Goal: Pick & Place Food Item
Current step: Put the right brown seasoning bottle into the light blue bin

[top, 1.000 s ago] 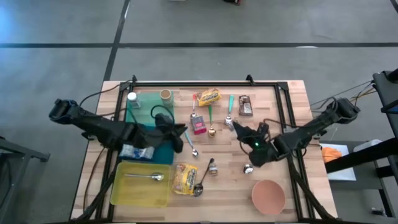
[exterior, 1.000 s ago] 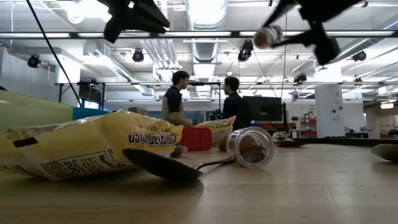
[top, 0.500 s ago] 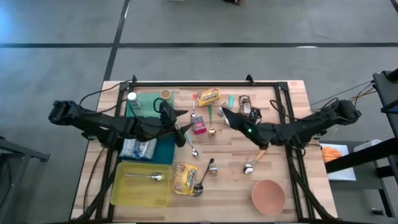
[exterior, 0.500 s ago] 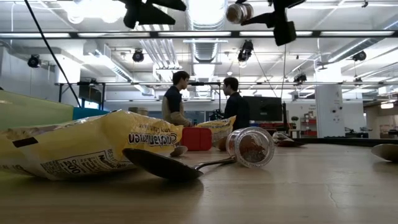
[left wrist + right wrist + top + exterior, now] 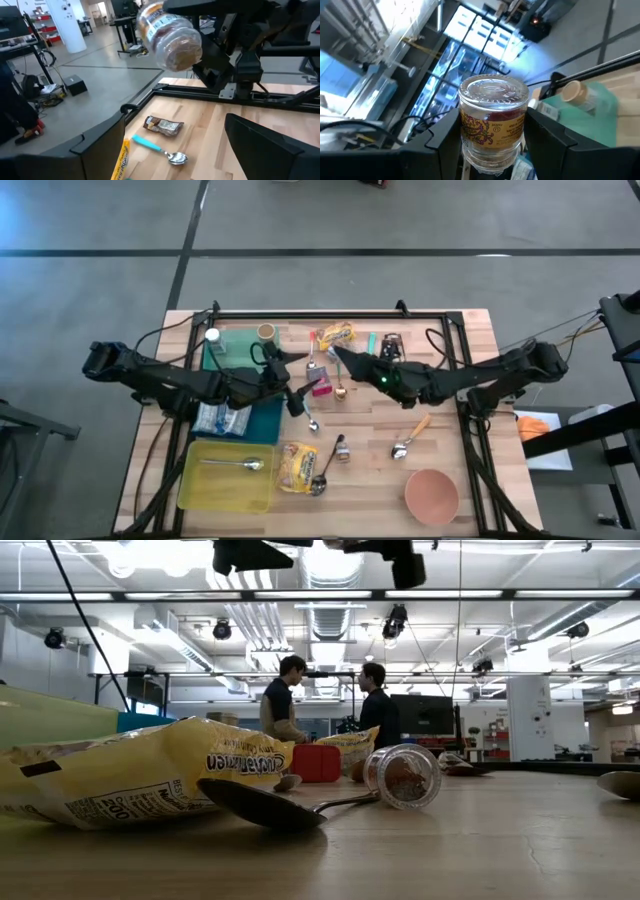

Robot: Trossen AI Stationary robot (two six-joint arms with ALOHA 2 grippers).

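At the table's near edge sit a pink bowl (image 5: 432, 494) on the right and a yellow tray (image 5: 195, 485) holding a spoon (image 5: 246, 465) on the left. Just right of the tray lie a yellow packet (image 5: 295, 464), a dark spoon (image 5: 321, 480) and a small jar (image 5: 342, 448); a wooden-handled spoon (image 5: 410, 438) lies farther right. At mid-table the left gripper (image 5: 296, 385) hovers with its fingers (image 5: 272, 145) spread apart, holding nothing. Facing it, the right gripper (image 5: 340, 357) is raised and clamped on a spice jar (image 5: 492, 120), which is held in the air above the table's far middle. Beyond lie a teal spoon (image 5: 160, 150) and a brown packet (image 5: 163, 125).
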